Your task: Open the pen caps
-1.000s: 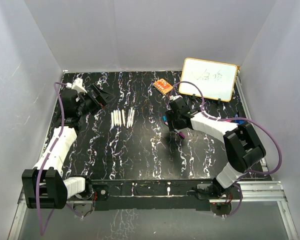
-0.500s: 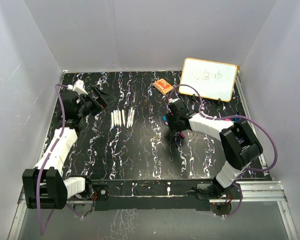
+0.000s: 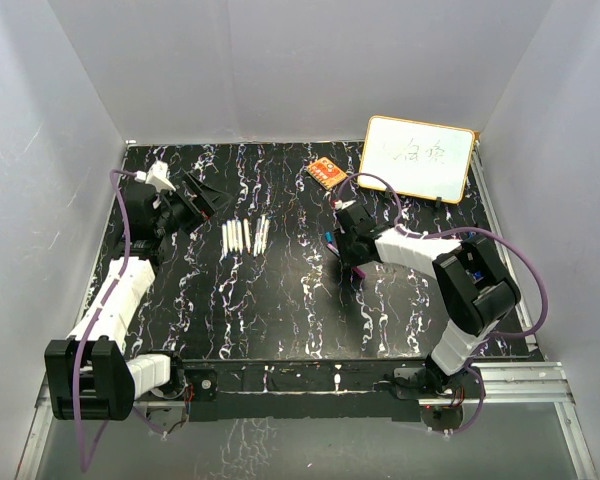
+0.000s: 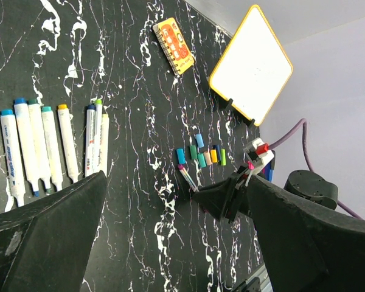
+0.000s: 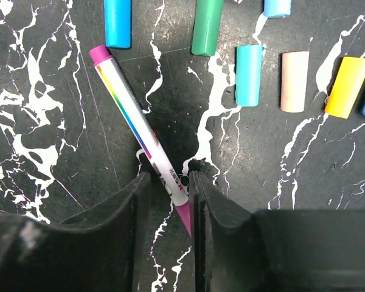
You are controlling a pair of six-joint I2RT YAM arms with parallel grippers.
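Flanking the white marker (image 5: 140,131), the right gripper (image 5: 169,177) has its jaws standing narrow on either side of the lower barrel. Whether the pads actually press it cannot be told. The marker lies diagonally, its purple end between the fingers.

The loose pen caps (image 5: 248,74) lie in a row just beyond it. The blue cap (image 5: 118,21) is near the marker's magenta end but apart from it.

The left gripper (image 3: 208,195) hangs fully spread and empty near the far left corner of the table (image 3: 280,290). The row of uncapped markers (image 4: 55,146) lies beside it.

The whiteboard (image 4: 250,64) leans at the far right edge, and the orange notebook (image 4: 173,45) lies near the far edge. Bare tabletop runs from the marker toward the near edge.
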